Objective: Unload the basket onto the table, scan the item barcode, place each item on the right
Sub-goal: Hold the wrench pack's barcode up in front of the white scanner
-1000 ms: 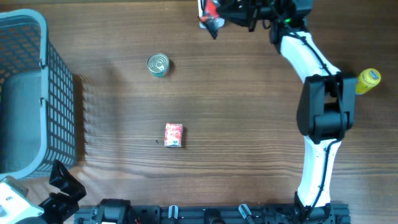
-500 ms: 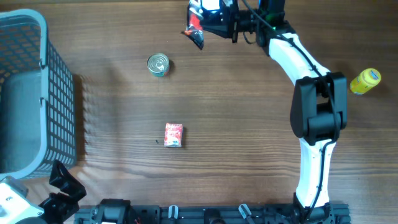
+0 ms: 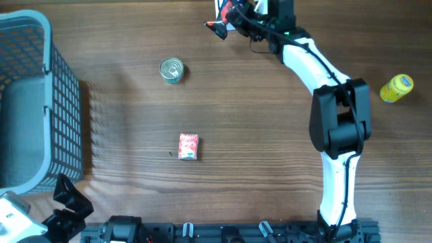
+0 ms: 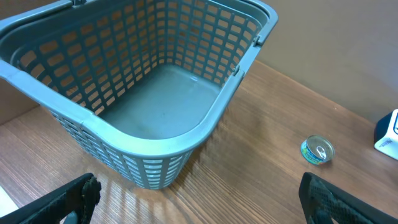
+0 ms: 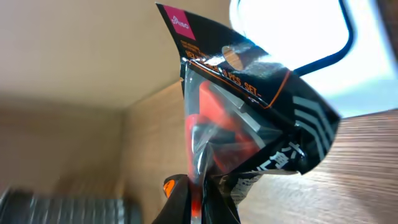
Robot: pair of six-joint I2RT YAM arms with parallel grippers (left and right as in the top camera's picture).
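Clamped tight on the packet with the right gripper, up at the far edge. Swung out left, now pulled back toward the white device, probably hunting the barcode angle. Leaving the left gripper spread wide, near left beside the basket.

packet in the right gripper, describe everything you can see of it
The packet is a glossy, creased plastic pouch, black with a pink top corner, orange and grey stripes, white lettering and a round hang hole. Something red shows through a clear window. The shut right gripper pinches its lower edge, holding it up near the far edge of the table.
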